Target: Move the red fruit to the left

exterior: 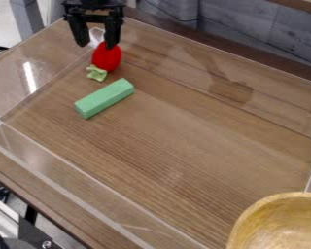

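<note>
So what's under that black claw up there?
The red strawberry lies on the wooden table right below the open claw. Its leafy end points toward the green block; nothing else shows beneath.

A lab-like test bench: a wooden tabletop (185,136) fenced by clear acrylic walls (28,68).

One red fruit (105,57), one green block (104,97), one wooden bowl (284,225), one tool (94,37).
</note>
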`<action>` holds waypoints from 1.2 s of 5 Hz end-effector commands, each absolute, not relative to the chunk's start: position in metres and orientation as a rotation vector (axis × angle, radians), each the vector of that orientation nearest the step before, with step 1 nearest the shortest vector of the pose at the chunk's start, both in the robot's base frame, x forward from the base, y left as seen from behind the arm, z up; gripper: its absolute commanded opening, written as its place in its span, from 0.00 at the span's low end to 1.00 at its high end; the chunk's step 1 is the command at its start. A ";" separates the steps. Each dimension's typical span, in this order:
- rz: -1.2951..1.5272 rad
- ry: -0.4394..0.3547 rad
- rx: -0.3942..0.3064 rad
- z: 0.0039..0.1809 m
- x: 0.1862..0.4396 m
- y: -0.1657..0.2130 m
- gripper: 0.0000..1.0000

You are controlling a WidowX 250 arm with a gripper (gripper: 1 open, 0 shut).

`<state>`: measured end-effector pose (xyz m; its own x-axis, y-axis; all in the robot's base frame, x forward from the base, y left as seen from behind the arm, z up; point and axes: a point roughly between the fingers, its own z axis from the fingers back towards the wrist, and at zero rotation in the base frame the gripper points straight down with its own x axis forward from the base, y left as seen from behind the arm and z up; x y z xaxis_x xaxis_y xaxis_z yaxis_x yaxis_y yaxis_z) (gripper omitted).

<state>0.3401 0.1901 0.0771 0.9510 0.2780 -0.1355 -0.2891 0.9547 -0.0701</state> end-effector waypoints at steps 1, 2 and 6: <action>0.284 -0.016 -0.044 0.136 0.348 0.187 1.00; 0.285 -0.027 -0.048 0.145 0.349 0.182 1.00; 0.295 0.017 -0.021 0.122 0.353 0.180 1.00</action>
